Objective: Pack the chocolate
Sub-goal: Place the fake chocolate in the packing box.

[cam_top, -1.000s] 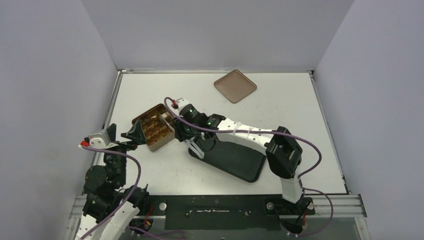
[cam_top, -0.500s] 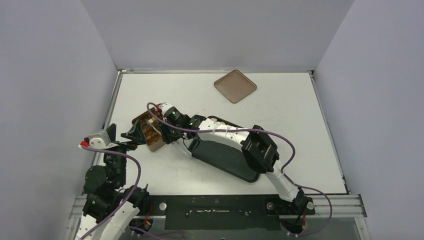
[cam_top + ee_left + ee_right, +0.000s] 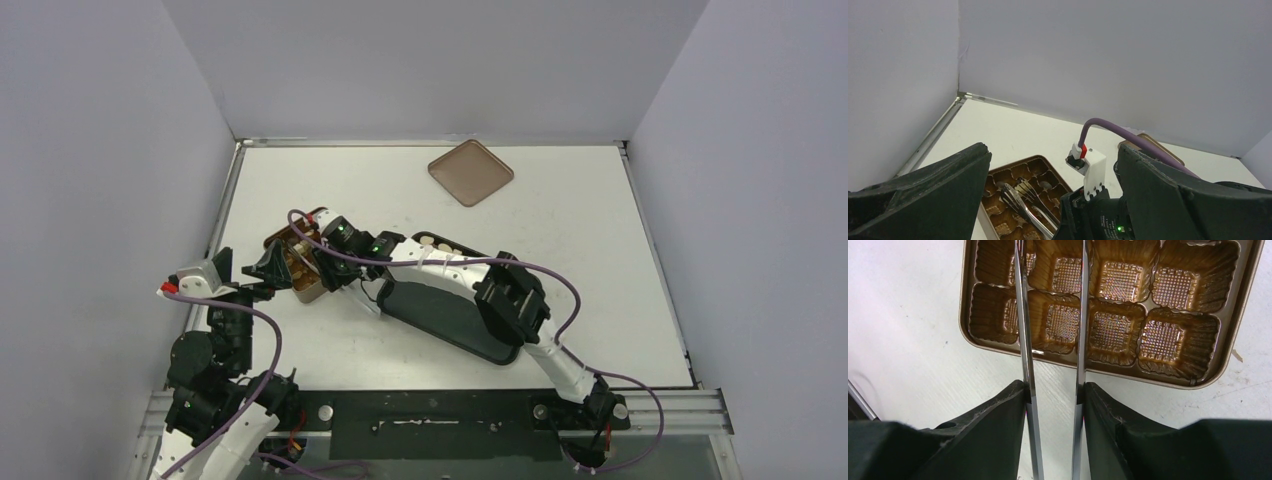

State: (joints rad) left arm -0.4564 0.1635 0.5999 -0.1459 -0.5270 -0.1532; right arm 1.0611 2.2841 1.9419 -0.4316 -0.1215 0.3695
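left gripper [image 3: 270,270]: jaws wide apart at the tin's [image 3: 1155,340] left corner. right gripper [image 3: 1054,390] clamped on tongs [image 3: 1024,340], blades part-open over empty cups. Tips out of frame, load unclear. chocolate [image 3: 432,241] sits on the tray's [image 3: 450,320] far edge. Best approach: centre tips over one cup, lower straight, release gently, don't nudge the tin.

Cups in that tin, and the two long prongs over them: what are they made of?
Cups: probably thin moulded plastic or foil, glossy gold-brown, judging by the fluted walls and waffle-grid floors that catch the light. Prongs: polished metal, likely steel; thin, mirror-bright silver strips.
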